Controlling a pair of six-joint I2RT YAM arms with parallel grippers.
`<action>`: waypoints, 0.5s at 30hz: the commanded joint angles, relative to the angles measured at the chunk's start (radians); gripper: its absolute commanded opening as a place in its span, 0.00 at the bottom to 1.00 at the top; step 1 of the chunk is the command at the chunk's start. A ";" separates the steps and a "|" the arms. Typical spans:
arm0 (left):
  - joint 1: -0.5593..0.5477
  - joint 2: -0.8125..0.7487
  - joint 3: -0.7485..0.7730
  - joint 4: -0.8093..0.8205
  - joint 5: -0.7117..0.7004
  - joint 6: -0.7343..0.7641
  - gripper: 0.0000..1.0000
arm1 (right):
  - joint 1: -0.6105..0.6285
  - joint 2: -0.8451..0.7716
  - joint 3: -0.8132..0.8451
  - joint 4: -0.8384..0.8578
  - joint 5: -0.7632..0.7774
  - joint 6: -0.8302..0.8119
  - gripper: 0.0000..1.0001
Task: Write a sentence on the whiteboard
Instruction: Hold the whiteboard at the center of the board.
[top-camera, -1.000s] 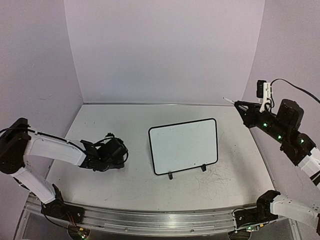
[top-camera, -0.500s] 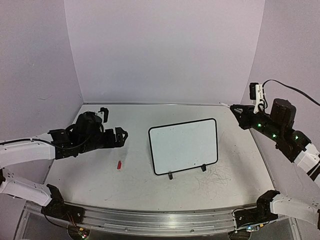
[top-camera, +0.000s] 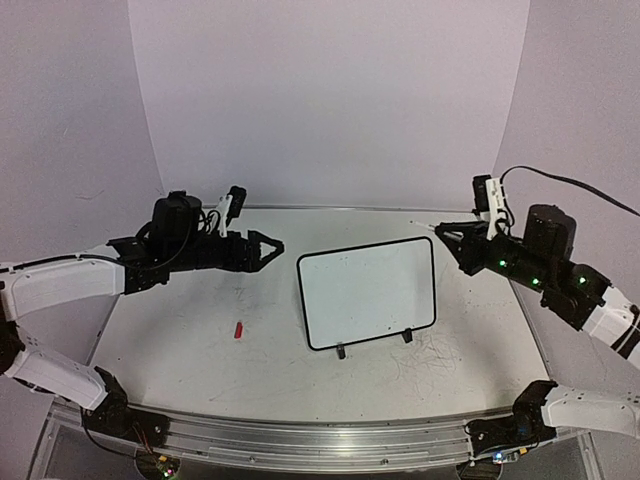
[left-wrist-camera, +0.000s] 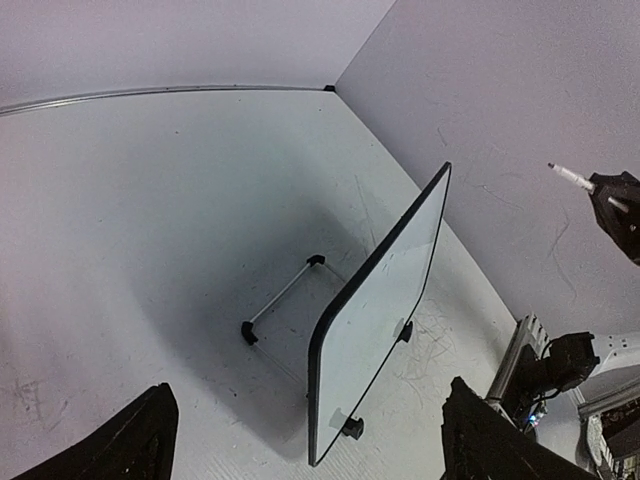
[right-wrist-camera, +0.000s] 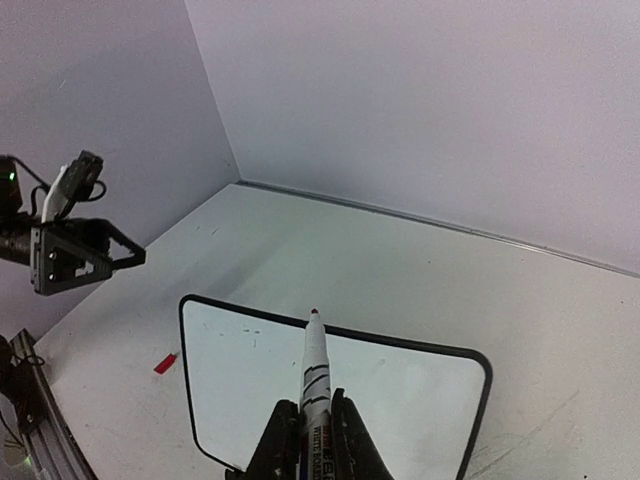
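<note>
Where the overhead camera looks down on the scuffed white tabletop (top-camera: 180, 310), the whiteboard (top-camera: 368, 293) stands near its middle, leaning back on two black clip feet (top-camera: 341, 351), its face bare of writing. The left gripper (top-camera: 270, 247) hovers just left of the board, spread wide and empty. The right gripper (top-camera: 447, 237), above the board's far right corner, pinches a marker (top-camera: 428, 228). A red cap (top-camera: 239, 329) lies apart on the left. Pale lilac walls (top-camera: 330, 100) close in three sides.

From the left wrist the board shows nearly edge-on. It looks thin and stiff, and is probably light and slick, so pen pressure could skid or tip it. The black frame's near edge seems the place to steady it.

From the right wrist, the fingers (right-wrist-camera: 275, 440) press on the marker's barrel, and its tip points over the blank board.
</note>
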 joint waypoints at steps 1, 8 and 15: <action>0.027 0.062 0.100 0.088 0.087 0.071 0.92 | 0.087 0.081 0.058 0.049 0.042 -0.027 0.00; 0.061 0.131 0.110 0.152 0.168 0.085 0.91 | 0.142 0.193 0.078 0.192 -0.015 -0.117 0.00; 0.070 0.112 0.066 0.183 0.218 0.070 0.89 | 0.216 0.294 0.025 0.354 0.009 -0.195 0.00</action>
